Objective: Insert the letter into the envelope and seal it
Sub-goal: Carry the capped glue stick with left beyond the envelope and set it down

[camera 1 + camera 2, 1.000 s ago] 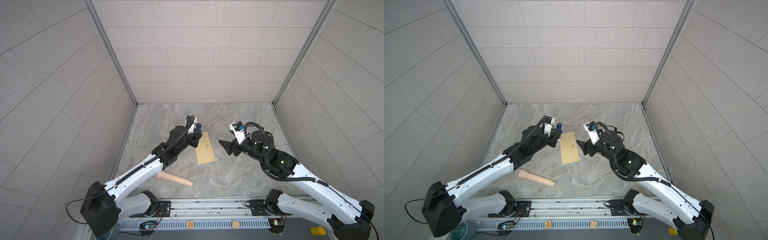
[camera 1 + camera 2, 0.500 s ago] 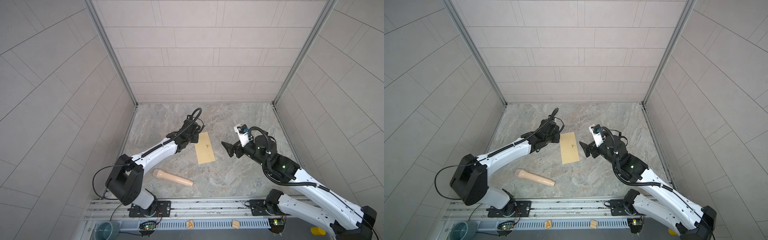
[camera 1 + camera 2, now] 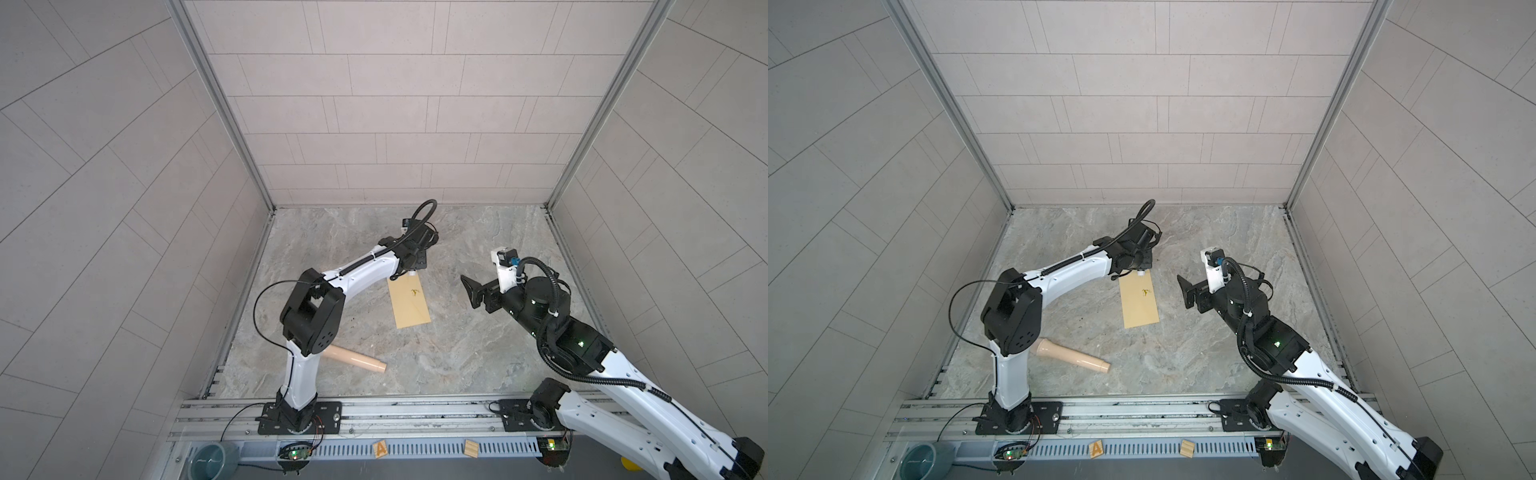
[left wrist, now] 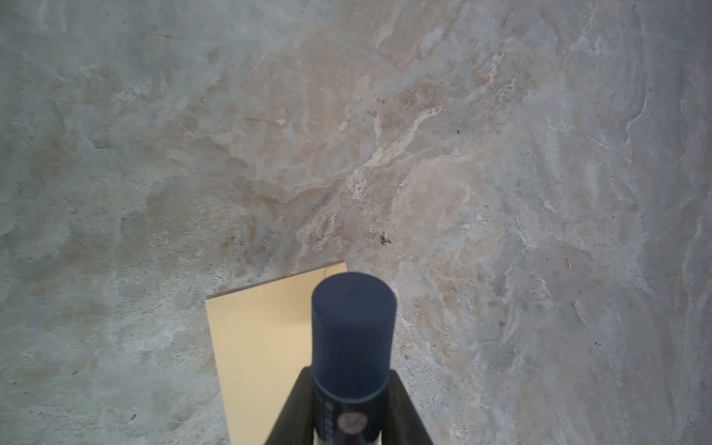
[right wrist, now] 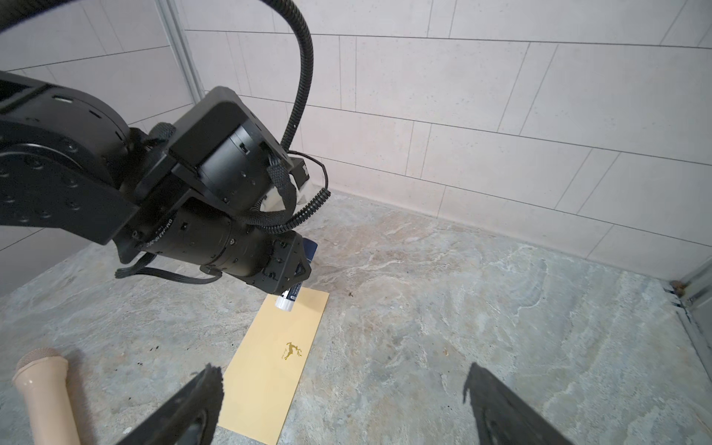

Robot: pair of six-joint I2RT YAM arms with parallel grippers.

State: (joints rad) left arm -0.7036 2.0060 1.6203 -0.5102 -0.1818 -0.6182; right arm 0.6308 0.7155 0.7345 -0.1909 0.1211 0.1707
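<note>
beneath the left claw (image 4: 348, 385) gripping a glue stick (image 4: 352, 319), envelope (image 5: 277, 354) end, right claw (image 5: 342, 377) spread wide alongside, empty

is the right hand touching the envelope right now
Apart. In a top view a strip of bare table shows between the open right hand and the envelope's long edge.

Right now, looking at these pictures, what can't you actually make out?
- The letter: in no view; the tan paper envelope would hide it if inside.
- The dark blue stick with a white tip in the left gripper: whether its tip touches the envelope, too small in the right wrist view.
- The stick's label: blurred in the left wrist view.
- The beige tapered peg: thick end behind the left arm in a top view.
</note>
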